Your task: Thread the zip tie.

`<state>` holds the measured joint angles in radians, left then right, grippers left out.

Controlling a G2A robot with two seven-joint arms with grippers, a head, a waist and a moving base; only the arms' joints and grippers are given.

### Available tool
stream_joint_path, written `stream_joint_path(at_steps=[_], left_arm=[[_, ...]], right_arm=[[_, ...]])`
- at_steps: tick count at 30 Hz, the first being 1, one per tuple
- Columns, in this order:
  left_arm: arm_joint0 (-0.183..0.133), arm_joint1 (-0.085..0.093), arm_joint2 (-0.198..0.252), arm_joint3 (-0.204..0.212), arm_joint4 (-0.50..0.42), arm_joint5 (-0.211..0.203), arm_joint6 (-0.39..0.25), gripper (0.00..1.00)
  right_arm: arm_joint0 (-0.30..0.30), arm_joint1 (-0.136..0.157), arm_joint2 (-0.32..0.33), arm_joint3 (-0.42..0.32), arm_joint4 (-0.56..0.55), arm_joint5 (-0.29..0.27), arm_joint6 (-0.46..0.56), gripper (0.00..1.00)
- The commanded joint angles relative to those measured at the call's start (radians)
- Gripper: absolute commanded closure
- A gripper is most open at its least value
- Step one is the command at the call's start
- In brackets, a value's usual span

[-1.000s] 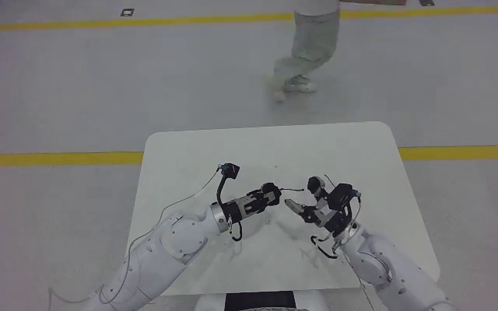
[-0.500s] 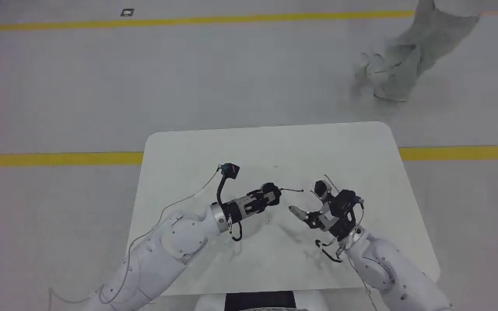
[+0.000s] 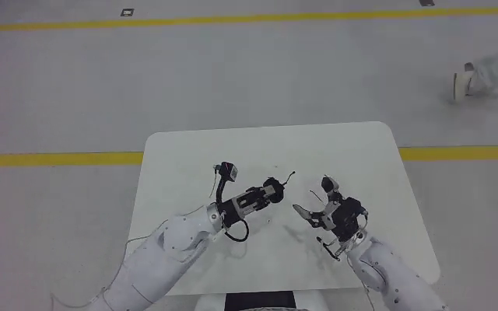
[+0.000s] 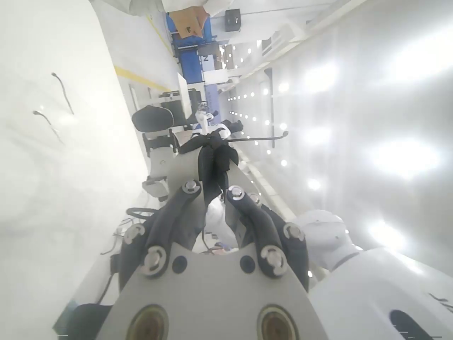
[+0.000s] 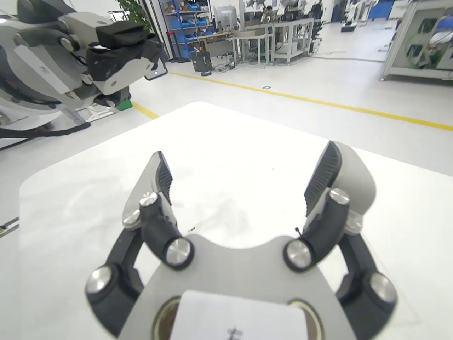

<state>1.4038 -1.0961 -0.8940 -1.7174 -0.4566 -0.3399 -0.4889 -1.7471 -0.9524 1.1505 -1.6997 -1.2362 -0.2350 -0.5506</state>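
Note:
My left gripper [image 3: 272, 188] is over the middle of the white table [image 3: 350, 148], shut on a thin black zip tie [image 3: 288, 179]. The tie's free end sticks out past the fingertips, slanting toward the table's far side. In the left wrist view the black pads [image 4: 216, 164] pinch the zip tie [image 4: 258, 139], whose tip is bent. My right gripper [image 3: 312, 197] is a short way right of it, open and holding nothing. In the right wrist view its ribbed fingers [image 5: 161, 178] are spread wide over the table [image 5: 247, 125], with the left gripper [image 5: 120, 45] farther off.
Two thin dark curved marks [image 4: 63, 93] show on the table surface [image 4: 53, 37] beyond the left gripper; I cannot tell whether they are shadows. The tabletop around both grippers is bare white, with rounded corners and floor beyond.
The zip tie pointed straight at the right gripper before; now its free end is swung toward the table's far side. The right gripper has drawn slightly back to the right, still open.

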Motion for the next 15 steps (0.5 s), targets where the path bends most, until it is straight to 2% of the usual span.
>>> stream_joint_path(at_steps=[1, 3, 6, 8, 15], left_arm=[[0.004, -0.006, 0.002, 0.008, -0.050, 0.000, -0.027, 1.00], [0.005, -0.012, 0.004, 0.020, -0.081, 0.000, -0.050, 1.00], [0.007, -0.020, 0.006, 0.029, -0.106, 0.000, -0.062, 1.00], [0.006, -0.024, 0.007, 0.036, -0.098, 0.000, -0.065, 1.00], [0.006, -0.024, 0.007, 0.036, -0.098, 0.000, -0.065, 1.00]], right_arm=[[0.008, -0.004, -0.007, 0.012, -0.044, 0.022, -0.071, 0.00], [0.019, -0.010, -0.021, 0.024, -0.084, 0.049, -0.132, 0.00], [0.041, -0.022, -0.045, 0.041, -0.150, 0.128, -0.214, 0.00], [0.041, -0.022, -0.045, 0.041, -0.150, 0.128, -0.214, 0.00], [0.041, -0.022, -0.045, 0.041, -0.150, 0.128, -0.214, 0.00]])
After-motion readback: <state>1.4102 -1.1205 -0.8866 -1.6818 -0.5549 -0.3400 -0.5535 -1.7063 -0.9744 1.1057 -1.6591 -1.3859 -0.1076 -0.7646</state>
